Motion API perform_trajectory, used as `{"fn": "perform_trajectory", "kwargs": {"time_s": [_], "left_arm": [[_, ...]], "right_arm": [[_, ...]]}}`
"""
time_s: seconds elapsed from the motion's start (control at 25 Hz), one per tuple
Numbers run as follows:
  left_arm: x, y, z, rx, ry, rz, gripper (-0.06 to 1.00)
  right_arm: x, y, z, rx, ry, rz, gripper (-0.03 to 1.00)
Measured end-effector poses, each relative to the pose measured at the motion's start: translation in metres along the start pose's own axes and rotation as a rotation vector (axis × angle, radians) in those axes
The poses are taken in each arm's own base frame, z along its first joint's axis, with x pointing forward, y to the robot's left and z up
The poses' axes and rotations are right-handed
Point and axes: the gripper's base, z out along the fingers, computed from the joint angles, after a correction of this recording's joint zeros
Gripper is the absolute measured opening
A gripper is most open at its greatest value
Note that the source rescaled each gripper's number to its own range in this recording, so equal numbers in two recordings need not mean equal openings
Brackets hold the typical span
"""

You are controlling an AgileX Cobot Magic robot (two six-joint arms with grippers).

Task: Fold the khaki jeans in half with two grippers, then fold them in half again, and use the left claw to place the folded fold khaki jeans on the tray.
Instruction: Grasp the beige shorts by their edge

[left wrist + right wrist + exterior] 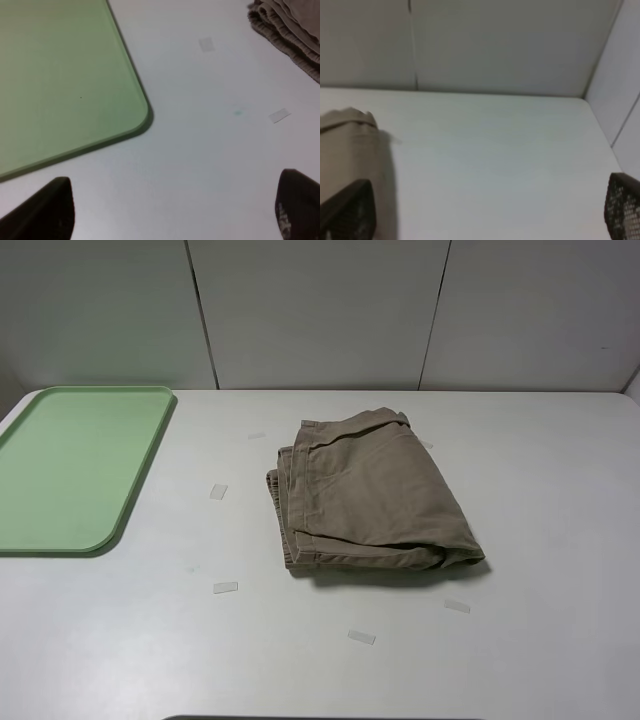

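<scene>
The khaki jeans (370, 495) lie folded into a thick bundle at the middle of the white table, gathered waistband toward the left. The light-green tray (75, 465) lies empty at the far left. Neither arm shows in the high view. In the left wrist view my left gripper (172, 212) is open above bare table, its black fingertips (47, 212) wide apart, with the tray's corner (75, 90) and the jeans' waistband edge (290, 35) ahead of it. My right gripper (485, 212) is open too, nothing between its fingers (622, 207), an edge of the jeans (350, 150) beside it.
Several small clear tape marks (218, 491) are stuck on the table around the jeans. White wall panels (320, 310) close the table's far edge, and a side wall (620, 90) stands at the right.
</scene>
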Motion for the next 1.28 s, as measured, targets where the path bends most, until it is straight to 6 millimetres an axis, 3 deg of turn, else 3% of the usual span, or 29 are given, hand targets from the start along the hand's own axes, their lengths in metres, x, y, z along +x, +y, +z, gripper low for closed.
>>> {"fn": "perform_trajectory", "kwargs": {"time_s": [0.32, 0.88, 1.28], "left_arm": [[0.000, 0.000, 0.000, 0.000, 0.000, 0.000, 0.78], [0.000, 0.000, 0.000, 0.000, 0.000, 0.000, 0.78], [0.000, 0.000, 0.000, 0.000, 0.000, 0.000, 0.78]], "right_arm": [[0.019, 0.005, -0.026, -0.038, -0.017, 0.025, 1.00], [0.049, 0.006, -0.007, -0.138, 0.146, -0.009, 1.00], [0.050, 0.001, -0.006, -0.124, 0.153, 0.021, 1.00]]}}
